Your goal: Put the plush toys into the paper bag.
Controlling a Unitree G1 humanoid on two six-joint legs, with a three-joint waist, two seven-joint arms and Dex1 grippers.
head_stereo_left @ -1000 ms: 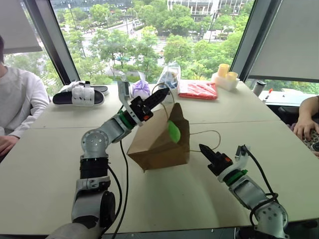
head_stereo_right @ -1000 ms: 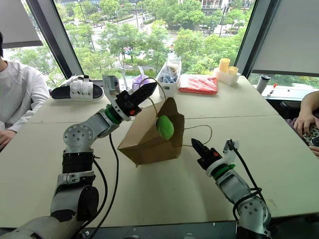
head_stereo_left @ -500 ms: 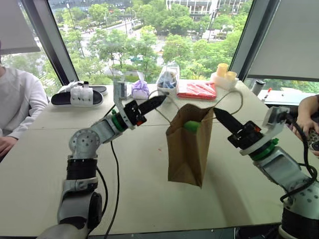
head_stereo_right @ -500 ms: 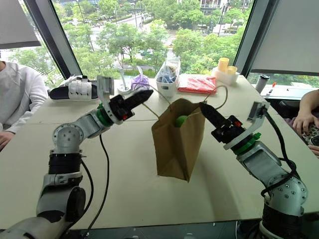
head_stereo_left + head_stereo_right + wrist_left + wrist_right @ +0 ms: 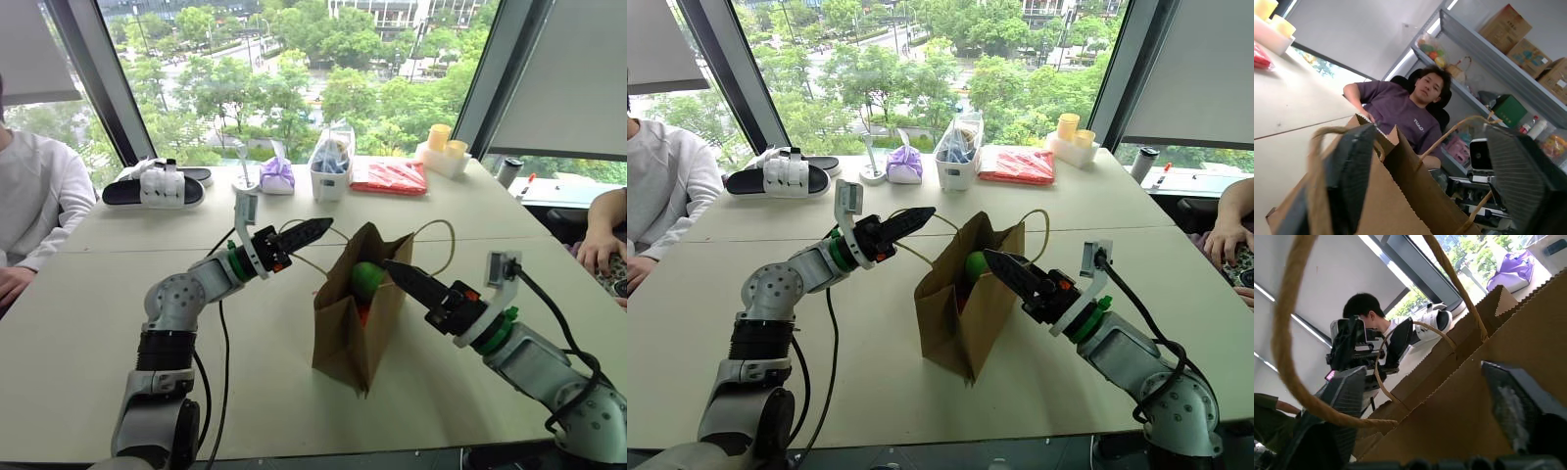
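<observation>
Both plush toys look bagged, and the handles have been let go.

The paper bag [image 5: 358,313] is stood upright on the table [image 5: 88,323], mouth up. The green toy [image 5: 366,276] is seen at the mouth, with a bit of the orange toy [image 5: 361,313] just under it inside. The left gripper [image 5: 312,231] is open beside 1 cord handle and the right gripper [image 5: 404,277] is open at the bag's mouth by the green toy. In the wrist views the fingers of both are seen parted, with nothing pinched. The task is judged pretty much done, only pulling away left.
</observation>
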